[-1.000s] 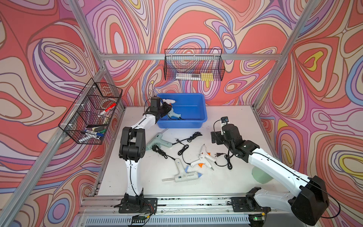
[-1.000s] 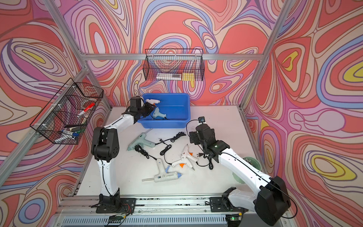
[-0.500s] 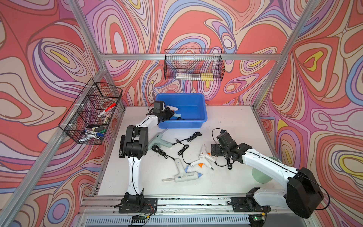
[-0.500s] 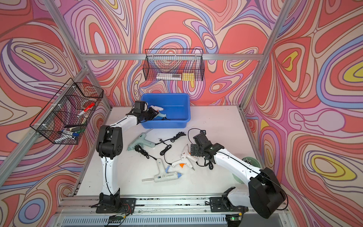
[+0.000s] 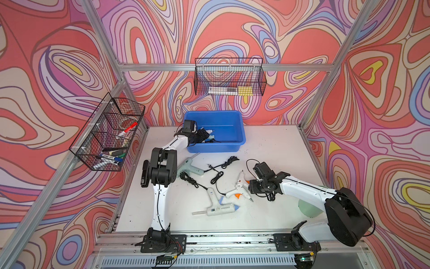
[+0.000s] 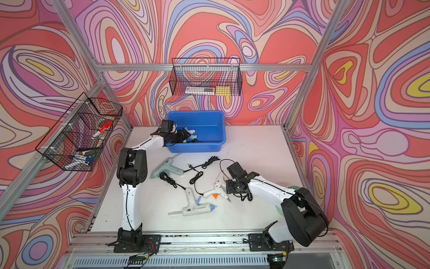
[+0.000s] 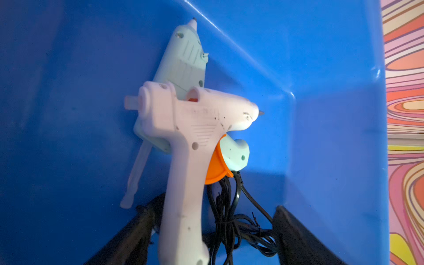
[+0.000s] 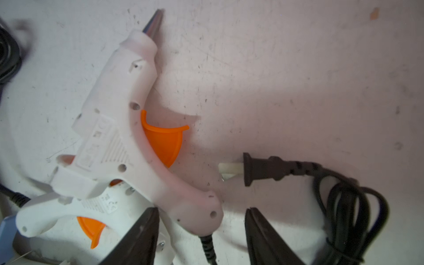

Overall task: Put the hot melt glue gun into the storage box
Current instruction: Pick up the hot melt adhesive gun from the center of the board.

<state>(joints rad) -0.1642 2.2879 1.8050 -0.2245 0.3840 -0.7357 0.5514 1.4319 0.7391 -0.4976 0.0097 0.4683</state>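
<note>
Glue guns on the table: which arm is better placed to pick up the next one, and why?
Right. The right gripper sits by the handle of a white glue gun, jaws apart; the left gripper is in the storage box.

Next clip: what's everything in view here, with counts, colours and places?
box: 1, blue, back of table
glue guns in box: 2, white with orange trigger lying over pale green
glue guns on table: 4, pale green, white with blue trigger, two white with orange triggers, overlapping
cords: several, black, on table and in box
baskets: 2, black wire, left wall with markers, back wall
cup: 1, pale green, table's right edge, partly behind right arm
table: 1, white
left tool: black, open, inside box astride the white gun's handle
right tool: black, open, low by a white gun's handle end
</note>
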